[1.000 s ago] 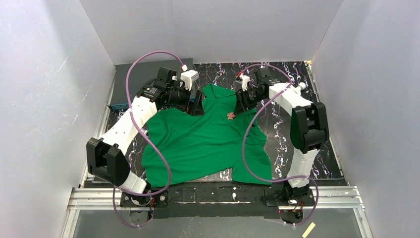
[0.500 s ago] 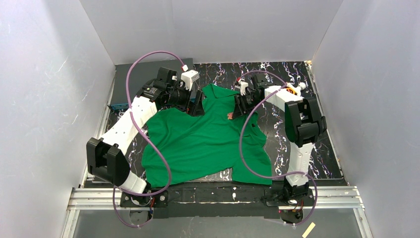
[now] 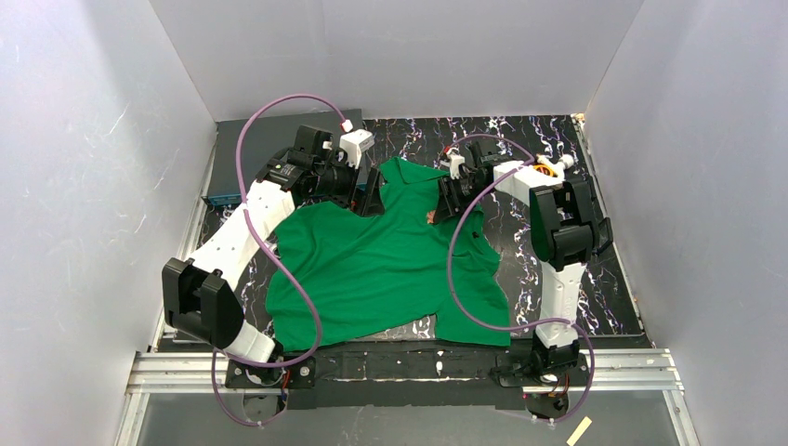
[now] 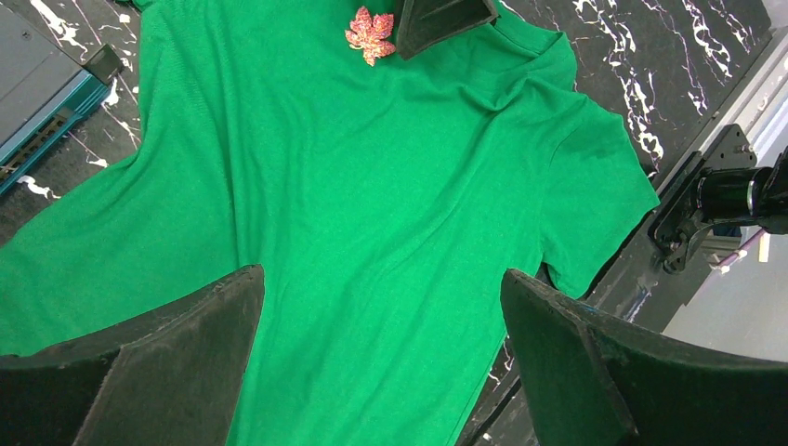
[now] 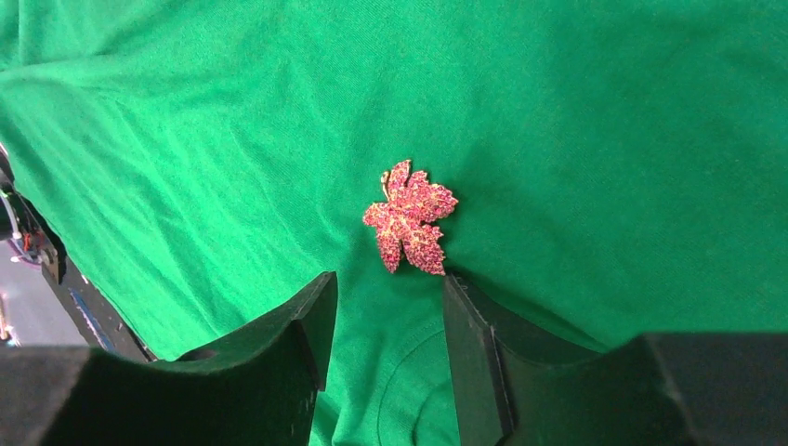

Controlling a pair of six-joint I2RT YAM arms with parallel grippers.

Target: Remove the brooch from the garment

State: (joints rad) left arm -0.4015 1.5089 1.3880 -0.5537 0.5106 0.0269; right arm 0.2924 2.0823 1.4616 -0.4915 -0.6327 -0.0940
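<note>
Two items, none yet parted; garment (image 3: 381, 269) entered first, spread flat on the table (image 3: 613, 297), hem nearest at six o'clock; left gripper (image 4: 381, 283) recorded over the garment's ten o'clock shoulder, jaws wide apart, nothing held; brooch (image 5: 410, 229) found pinned on the fabric at one o'clock, near the collar; right gripper (image 5: 386, 290) poised just short of it, jaws parted, nothing grasped, one fingertip just beside a leaf lobe; approach judged done; grasp and removal outstanding.

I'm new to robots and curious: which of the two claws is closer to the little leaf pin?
The right gripper: it is open, with the brooch just ahead of it. The left gripper hangs wide open over the garment, well away from it.
</note>
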